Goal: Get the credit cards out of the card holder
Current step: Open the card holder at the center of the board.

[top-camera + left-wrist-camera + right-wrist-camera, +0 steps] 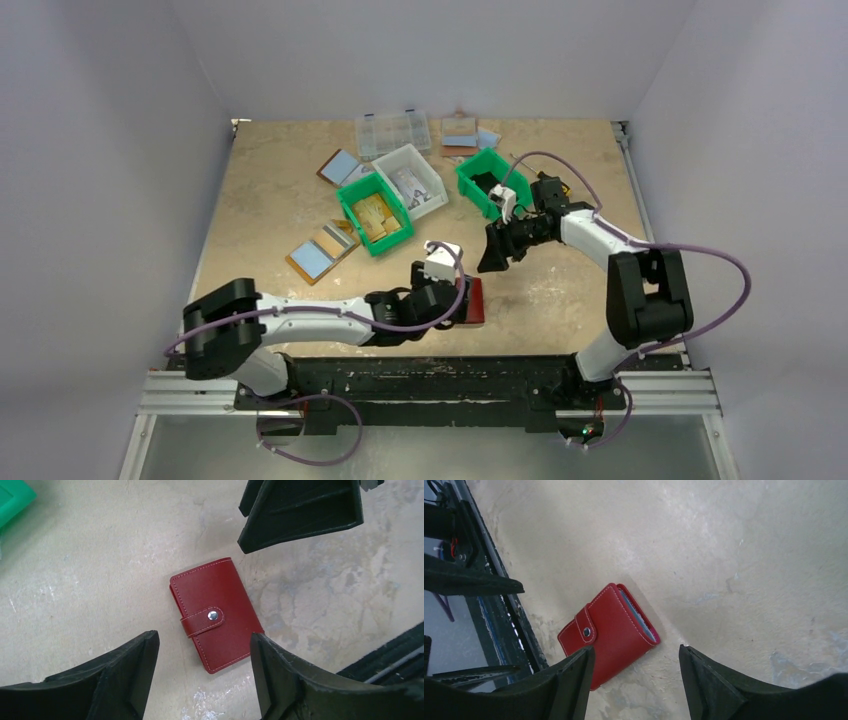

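Note:
The card holder (215,614) is a dark red bifold lying flat and closed on the table, its tab (202,621) snapped shut with a metal stud. It also shows in the top view (474,300) and the right wrist view (609,630), where pale blue edges (639,617) show at its open side. The credit cards are hidden inside. My left gripper (202,675) is open just above and beside the holder, not touching it. My right gripper (634,680) is open, hovering farther off over bare table (494,255).
Two green bins (374,212) (488,180), a white bin (413,178) and a clear compartment box (393,130) stand at the back. Tan-rimmed bifolds (320,252) (338,166) lie left of them. The table's black front rail (499,610) runs close to the holder.

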`<state>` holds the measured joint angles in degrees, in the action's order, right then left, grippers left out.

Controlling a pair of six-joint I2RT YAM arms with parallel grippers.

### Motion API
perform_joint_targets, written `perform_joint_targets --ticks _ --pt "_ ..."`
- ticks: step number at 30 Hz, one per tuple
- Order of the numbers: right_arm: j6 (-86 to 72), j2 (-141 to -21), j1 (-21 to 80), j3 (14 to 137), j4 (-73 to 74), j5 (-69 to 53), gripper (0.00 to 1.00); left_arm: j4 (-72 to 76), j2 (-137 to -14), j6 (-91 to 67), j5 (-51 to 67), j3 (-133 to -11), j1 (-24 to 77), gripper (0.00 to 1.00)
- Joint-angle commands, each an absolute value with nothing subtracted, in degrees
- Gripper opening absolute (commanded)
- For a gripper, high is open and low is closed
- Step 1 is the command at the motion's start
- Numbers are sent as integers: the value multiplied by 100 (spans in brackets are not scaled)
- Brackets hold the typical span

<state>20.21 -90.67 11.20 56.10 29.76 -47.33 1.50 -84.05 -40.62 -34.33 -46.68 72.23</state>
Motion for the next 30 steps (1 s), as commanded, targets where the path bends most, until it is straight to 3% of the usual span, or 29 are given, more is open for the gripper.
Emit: perform_joint_targets --ticks 1,4,7,25,30 --pt "1467 -9423 1131 5783 2949 -4667 70 -404 -8978 -4488 -4223 -5229 7405 66" --pt "1372 -9617 1139 5774 2928 -4735 71 -443 -9303 -4536 -4243 -5478 7418 56" --pt "1263 -9790 1147 5776 2920 -4759 71 -613 -9584 -4603 -4340 -5703 7435 54" --pt "828 -10218 1388 5677 2713 -4527 67 -1110 -10666 -4557 -4652 -6617 7519 54" --pt "835 -10298 1404 5729 2740 -4535 66 -1413 -11006 -4660 -4651 -6977 7515 42"
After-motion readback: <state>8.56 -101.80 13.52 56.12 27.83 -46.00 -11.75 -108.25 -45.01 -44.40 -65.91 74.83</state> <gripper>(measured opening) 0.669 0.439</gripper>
